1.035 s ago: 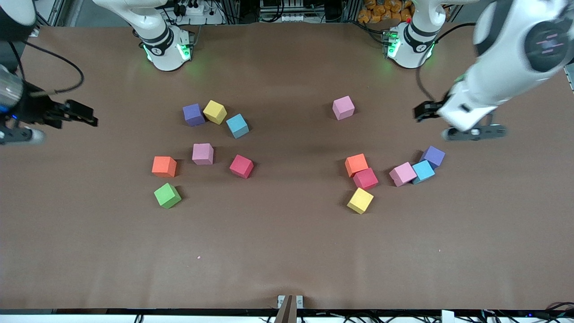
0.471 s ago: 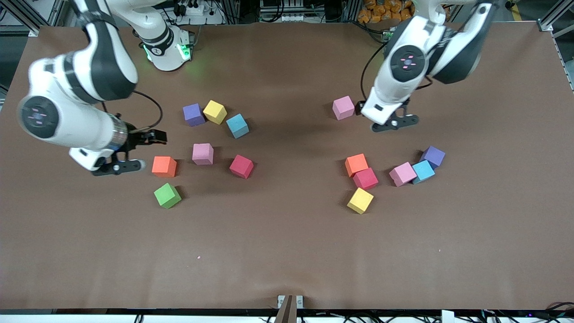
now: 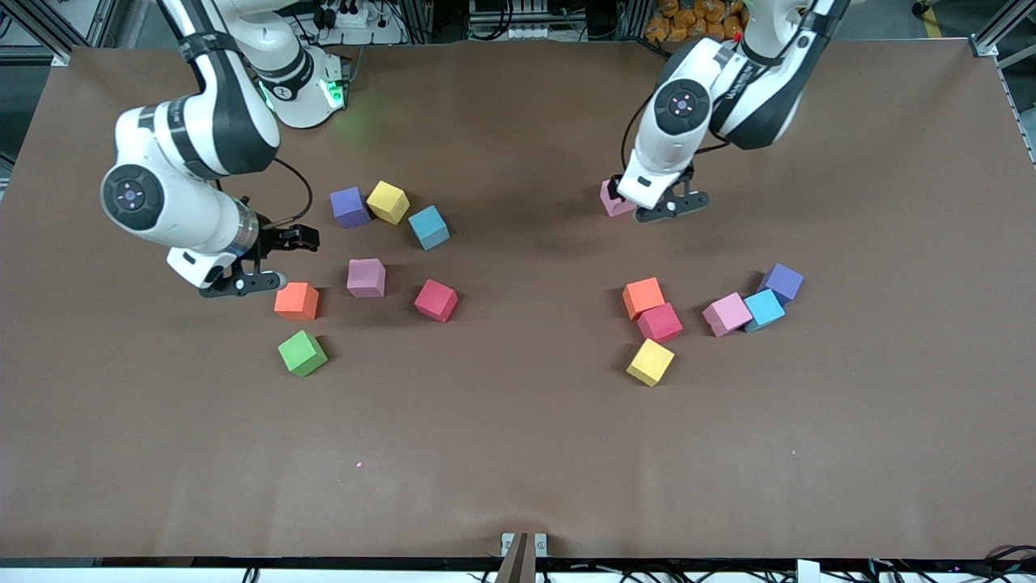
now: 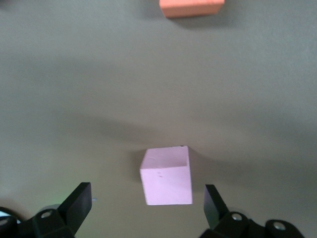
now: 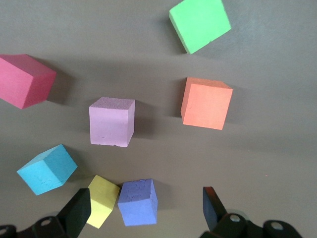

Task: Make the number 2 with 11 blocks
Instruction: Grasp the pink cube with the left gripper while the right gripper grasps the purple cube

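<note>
The blocks lie loose in two groups, and no number 2 shows. Toward the right arm's end are a purple [image 3: 350, 206], light blue [image 3: 428, 227], pink [image 3: 366, 278], crimson [image 3: 436, 300], orange [image 3: 296, 300] and green block [image 3: 303, 353]. My right gripper [image 3: 243, 285] hangs open high above them, the purple block [image 5: 138, 201] showing between its fingers. My left gripper [image 3: 672, 208] is open over a lone pink block [image 3: 609, 198], which sits between the fingers [image 4: 215, 203], untouched [image 4: 166, 176]. Nearer the front camera lie orange [image 3: 643, 297], crimson [image 3: 660, 322], pink [image 3: 727, 314], light blue [image 3: 764, 310] and purple blocks [image 3: 782, 282].
One yellow cube [image 3: 388, 202] touches the purple block in the right arm's group. Another yellow cube [image 3: 650, 362] lies just nearer the front camera than the crimson block in the left arm's group. A small metal bracket [image 3: 524, 549] sits at the table's front edge.
Both arms swung in from the table's ends. The left gripper came over the lone pink block; the right gripper came over the right arm's group. No block moved.
</note>
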Robot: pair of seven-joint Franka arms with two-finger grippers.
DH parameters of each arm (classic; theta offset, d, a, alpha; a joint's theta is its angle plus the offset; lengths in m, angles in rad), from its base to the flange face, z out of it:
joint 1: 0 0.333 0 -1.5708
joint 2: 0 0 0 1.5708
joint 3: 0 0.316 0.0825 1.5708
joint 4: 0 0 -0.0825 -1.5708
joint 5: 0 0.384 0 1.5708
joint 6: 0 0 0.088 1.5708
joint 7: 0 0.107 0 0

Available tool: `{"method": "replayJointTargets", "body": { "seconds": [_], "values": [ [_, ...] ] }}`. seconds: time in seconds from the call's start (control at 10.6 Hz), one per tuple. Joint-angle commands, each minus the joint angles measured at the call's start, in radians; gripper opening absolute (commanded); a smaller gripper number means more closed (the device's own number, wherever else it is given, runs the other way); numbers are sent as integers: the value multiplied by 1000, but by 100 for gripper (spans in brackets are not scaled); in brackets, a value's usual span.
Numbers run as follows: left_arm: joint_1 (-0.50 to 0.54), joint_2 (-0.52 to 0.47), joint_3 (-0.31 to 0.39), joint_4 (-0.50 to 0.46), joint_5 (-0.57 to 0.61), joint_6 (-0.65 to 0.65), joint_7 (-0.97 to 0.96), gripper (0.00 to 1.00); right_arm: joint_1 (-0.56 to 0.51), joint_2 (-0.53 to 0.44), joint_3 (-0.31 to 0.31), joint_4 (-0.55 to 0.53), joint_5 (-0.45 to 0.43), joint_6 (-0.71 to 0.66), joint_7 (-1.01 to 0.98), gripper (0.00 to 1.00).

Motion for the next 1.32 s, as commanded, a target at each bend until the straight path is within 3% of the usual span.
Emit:
{"method": "replayJointTargets", "body": {
  "seconds": [0.0,0.28,0.47,0.75,0.94,1.22],
  "values": [
    [10,35,-40,-64,-27,132,-103,100,28,-86,-2,-158,-20,84,6,100],
    [-9,173,-48,-83,-26,298,-207,100,79,-129,-2,-305,-32,158,8,100],
    [-10,207,-48,-83,-22,323,-207,100,76,-142,-2,-338,-46,178,8,100],
    [-6,204,-46,-86,-12,303,-204,100,78,-139,-2,-339,-46,187,8,100],
    [2,177,-45,-75,8,216,-204,100,78,-136,-2,-371,-46,224,8,100],
    [4,164,-45,-72,19,153,-194,100,82,-131,1,-466,-46,322,8,100]
  ]
}}
